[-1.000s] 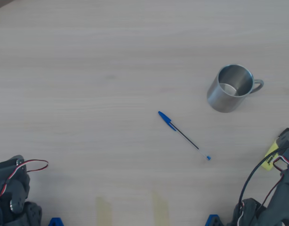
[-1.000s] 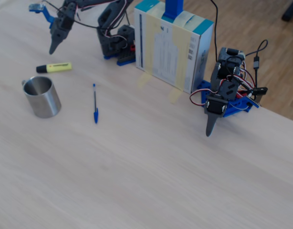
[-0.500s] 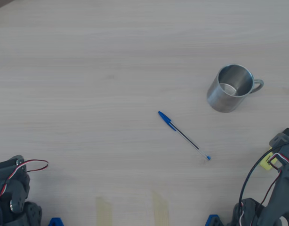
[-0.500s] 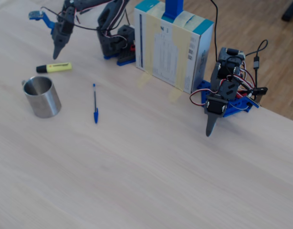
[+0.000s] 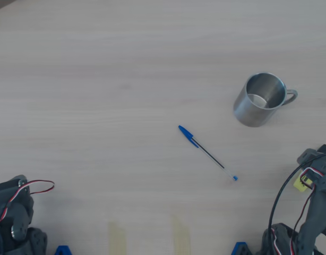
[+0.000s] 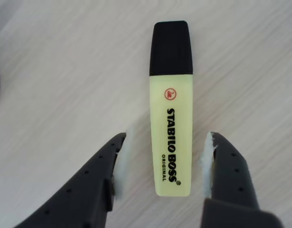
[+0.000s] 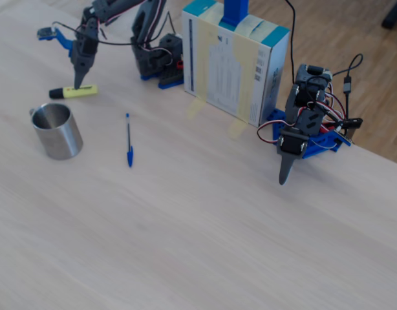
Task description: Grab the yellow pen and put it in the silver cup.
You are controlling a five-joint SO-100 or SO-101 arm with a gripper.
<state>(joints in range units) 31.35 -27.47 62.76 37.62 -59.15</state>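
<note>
The yellow pen (image 6: pixel 170 128), a pale yellow highlighter with a black cap, lies flat on the table in the wrist view, cap pointing away. My gripper (image 6: pixel 168 140) is open and straddles its lower half, with a gap on each side. In the fixed view my gripper (image 7: pixel 79 82) points down over the pen (image 7: pixel 75 92) at the far left. The silver cup (image 7: pixel 56 132) stands upright just in front of it, handle to the left. In the overhead view the cup (image 5: pixel 242 109) is at the right, and only a yellow scrap of the pen (image 5: pixel 301 184) shows under my arm.
A thin blue-capped ballpoint pen (image 5: pixel 205 151) lies on the table centre, right of the cup in the fixed view (image 7: pixel 128 139). A second arm (image 7: pixel 302 129) sits still at the right. A cardboard box (image 7: pixel 234 58) stands at the back edge.
</note>
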